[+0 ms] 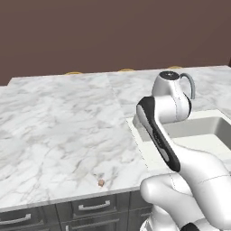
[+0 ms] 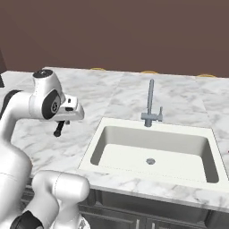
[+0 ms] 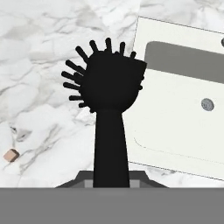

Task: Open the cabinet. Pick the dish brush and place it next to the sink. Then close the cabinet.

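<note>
Dish brush [image 3: 109,87]: held by its handle, head hanging above the surface [image 1: 58,122] just beside the sink's [image 2: 154,154] left rim.
Gripper [image 2: 59,129]: closed on the handle.
Done: brush is picked.
Left: brush to be set down; cabinet to be closed.
</note>
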